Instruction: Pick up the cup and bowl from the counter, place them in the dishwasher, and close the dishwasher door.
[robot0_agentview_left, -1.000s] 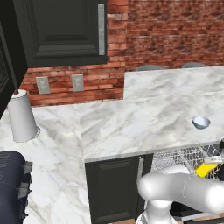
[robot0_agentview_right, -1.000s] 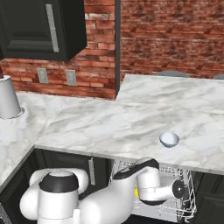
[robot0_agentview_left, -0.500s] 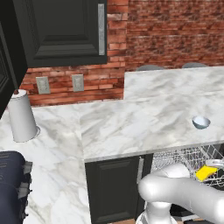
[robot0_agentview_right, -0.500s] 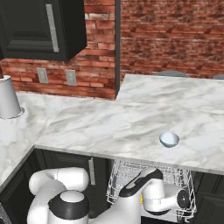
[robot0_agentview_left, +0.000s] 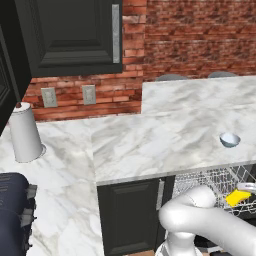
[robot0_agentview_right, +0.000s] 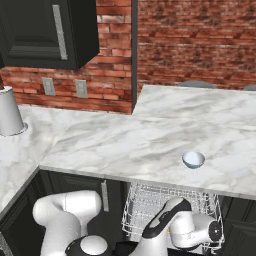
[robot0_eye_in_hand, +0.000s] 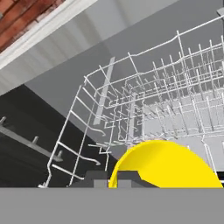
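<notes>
**Cup in my grip, down at the rack**

My gripper (robot0_eye_in_hand: 113, 178) is clamped on the yellow cup (robot0_eye_in_hand: 166, 164); jaws pulled tight, cup rim arcs right across the hand view in front of the fingertips. In the left base view the cup (robot0_agentview_left: 237, 198) shows as a yellow patch over the rack's right part, below the counter edge.

Landmark = the rack (robot0_agentview_right: 165, 207), white wire, pulled out of the dishwasher (robot0_agentview_left: 250, 175) under the counter (robot0_agentview_right: 150, 145).
- My arm reaches down in front of the rack; wrist sits against its front side in the right base view.
- Hand view: rack (robot0_eye_in_hand: 157, 100) tines lie straight ahead of the cup, dark cabinet front to the rack's left. Can't tell if the cup touches the wires.
- Bowl (robot0_agentview_right: 193, 159): on the counter, above the rack and a bit back from the counter edge, upright. Same bowl (robot0_agentview_left: 229, 139) in the left base view, above the rack's right half.
- Paper towel roll (robot0_agentview_left: 25, 132): far left of the rack, on the counter by the brick wall.
- Black cabinet door (robot0_agentview_left: 131, 215) with steel handle: just left of the rack.
</notes>
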